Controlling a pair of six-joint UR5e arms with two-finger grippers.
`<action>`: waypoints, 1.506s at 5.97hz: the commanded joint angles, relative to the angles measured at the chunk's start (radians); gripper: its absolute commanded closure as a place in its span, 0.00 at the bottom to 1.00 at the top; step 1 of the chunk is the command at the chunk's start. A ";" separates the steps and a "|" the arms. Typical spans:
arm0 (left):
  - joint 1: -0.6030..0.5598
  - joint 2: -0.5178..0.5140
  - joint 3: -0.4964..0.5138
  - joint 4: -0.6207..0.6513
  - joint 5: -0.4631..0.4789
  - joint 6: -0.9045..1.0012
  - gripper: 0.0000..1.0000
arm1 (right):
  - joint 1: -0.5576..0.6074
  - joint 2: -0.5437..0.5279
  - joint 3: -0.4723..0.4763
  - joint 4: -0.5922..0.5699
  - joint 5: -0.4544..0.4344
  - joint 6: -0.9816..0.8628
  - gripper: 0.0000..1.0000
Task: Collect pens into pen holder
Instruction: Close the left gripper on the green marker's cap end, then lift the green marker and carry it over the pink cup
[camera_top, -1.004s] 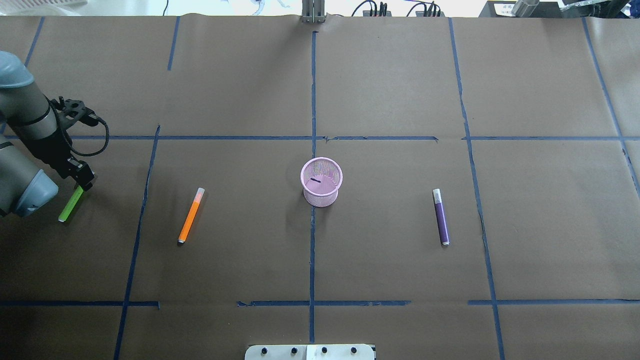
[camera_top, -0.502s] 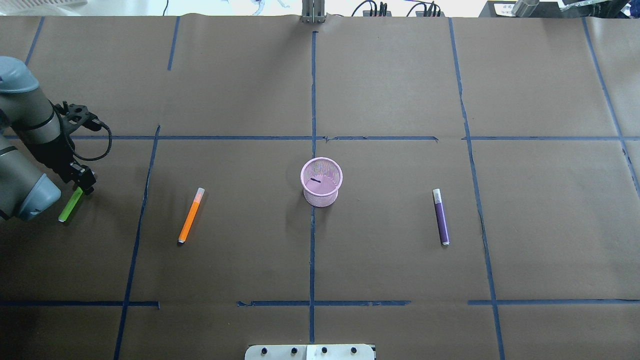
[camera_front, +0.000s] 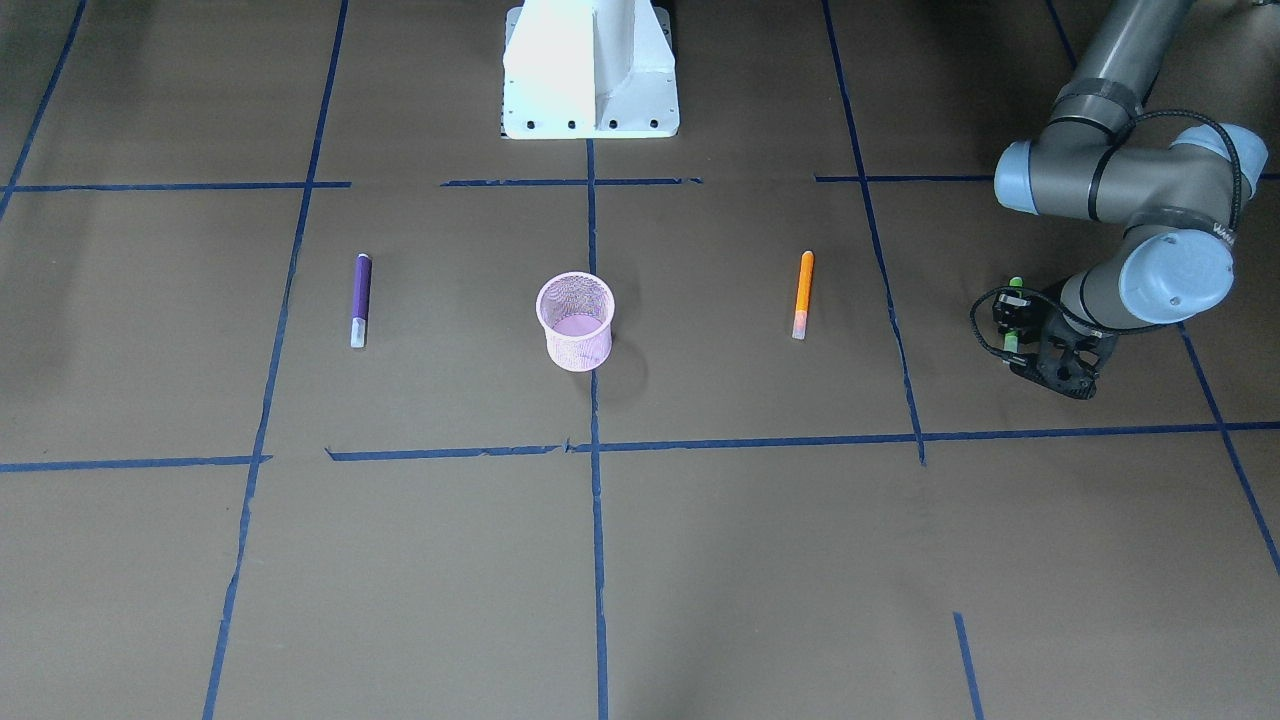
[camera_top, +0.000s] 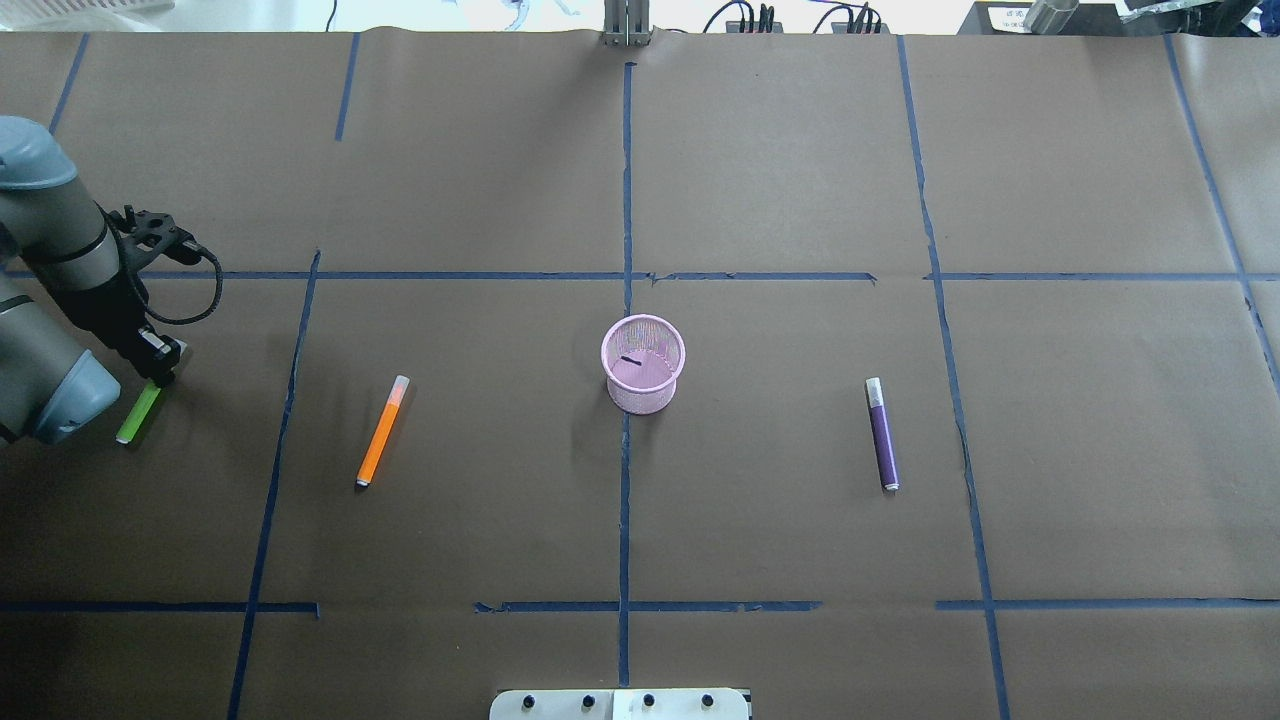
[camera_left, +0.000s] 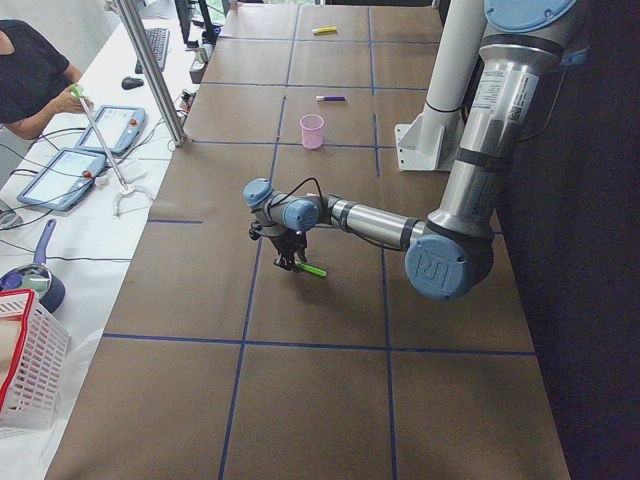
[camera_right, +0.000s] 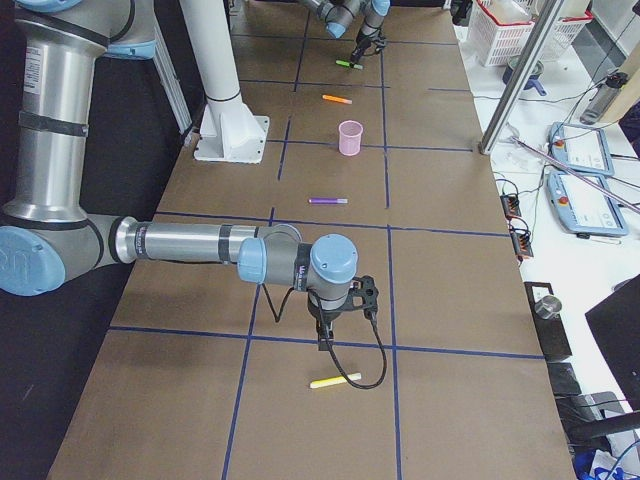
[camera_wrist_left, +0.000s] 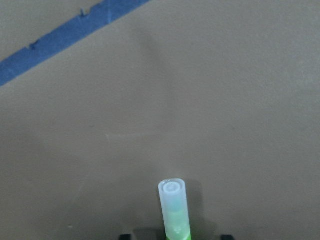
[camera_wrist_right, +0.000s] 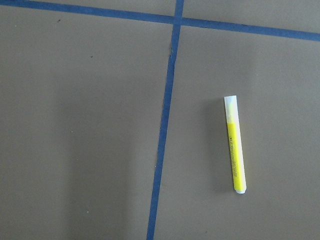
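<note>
Brown paper covered the table (camera_top: 800, 160), gridded with blue tape (camera_top: 624, 500); a white bench (camera_left: 150, 110) held tablets (camera_left: 62, 176) and a red basket (camera_left: 30, 350).

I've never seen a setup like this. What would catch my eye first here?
Probably the small pink pen holder, standing alone at the middle of the brown table, with an orange pen and a purple pen lying flat on either side of it. Next, at the robot's far left, the left gripper sits low over one end of a green pen.
</note>
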 joint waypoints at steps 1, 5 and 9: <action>0.000 0.000 -0.010 0.001 -0.001 -0.001 1.00 | 0.000 0.001 0.002 -0.001 0.000 0.000 0.00; -0.003 -0.047 -0.259 -0.020 0.010 -0.013 1.00 | 0.000 0.002 0.005 0.001 0.000 0.004 0.00; 0.006 -0.256 -0.322 -0.098 0.096 -0.202 1.00 | 0.000 0.004 0.006 0.001 0.000 0.007 0.00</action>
